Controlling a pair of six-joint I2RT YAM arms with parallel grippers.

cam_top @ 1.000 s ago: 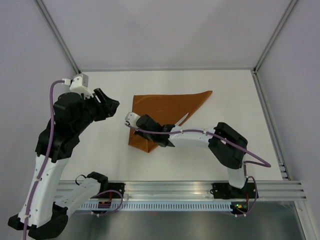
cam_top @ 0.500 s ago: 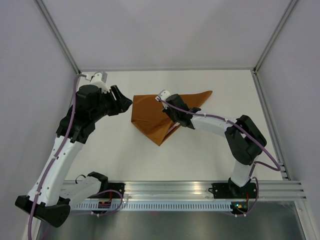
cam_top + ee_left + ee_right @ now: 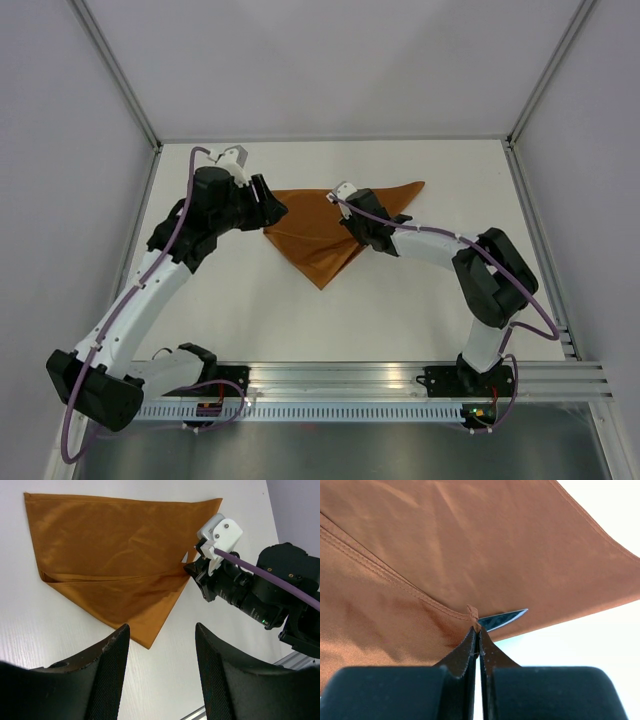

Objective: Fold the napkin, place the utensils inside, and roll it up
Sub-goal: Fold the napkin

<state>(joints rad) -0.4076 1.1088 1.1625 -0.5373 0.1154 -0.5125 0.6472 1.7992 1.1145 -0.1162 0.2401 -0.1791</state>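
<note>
The rust-brown napkin [image 3: 310, 235] lies folded into a rough triangle on the white table and takes up the upper left of the left wrist view [image 3: 115, 550]. My right gripper [image 3: 352, 232] is shut on a hemmed corner of a folded flap [image 3: 473, 613] near the napkin's right side. It also shows in the left wrist view [image 3: 190, 570]. A silvery serrated knife tip [image 3: 504, 619] pokes out from under the cloth just past my right fingertips [image 3: 470, 645]. The rest of the knife is hidden. My left gripper [image 3: 274, 205] is open and empty above the napkin's far left corner [image 3: 161, 627].
White enclosure walls stand close on the left, far and right sides. An aluminium rail [image 3: 400, 380] runs along the near edge. Bare white table [image 3: 450, 300] lies in front of and to the right of the napkin.
My right gripper has pulled the napkin corner right and away from the near left, reshaping the fold. My left arm has swung right to the napkin's far left corner.
</note>
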